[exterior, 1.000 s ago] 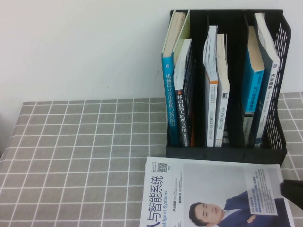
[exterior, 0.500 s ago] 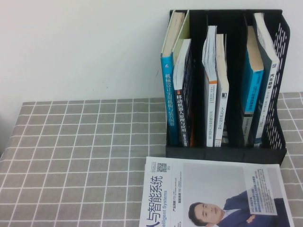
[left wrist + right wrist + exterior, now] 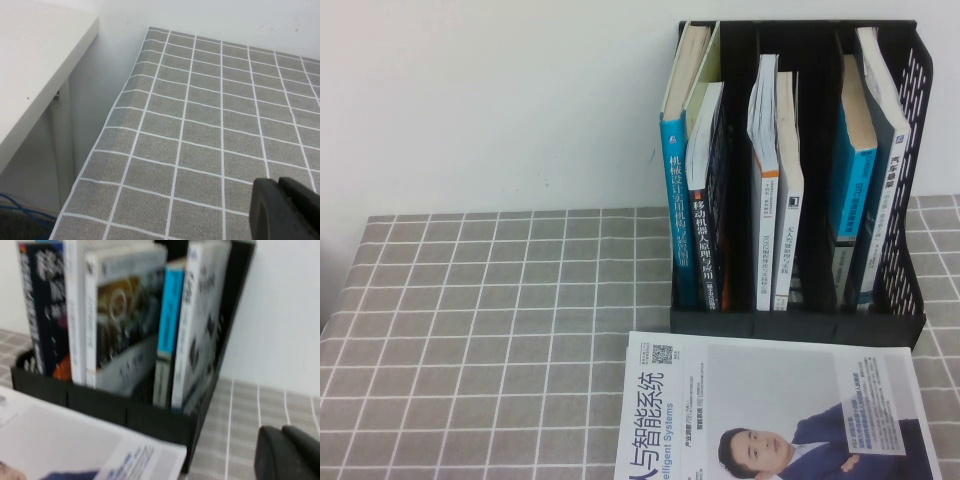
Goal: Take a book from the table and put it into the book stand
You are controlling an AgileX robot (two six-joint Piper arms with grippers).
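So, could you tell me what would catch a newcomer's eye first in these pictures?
First the tall black book stand at the back right of the table, its three compartments packed with upright books. Next the large white book with a suited man lying flat just in front of it. Neither arm shows in the high view; the left gripper is shut over bare grid cloth, and the right gripper is shut beside the stand.
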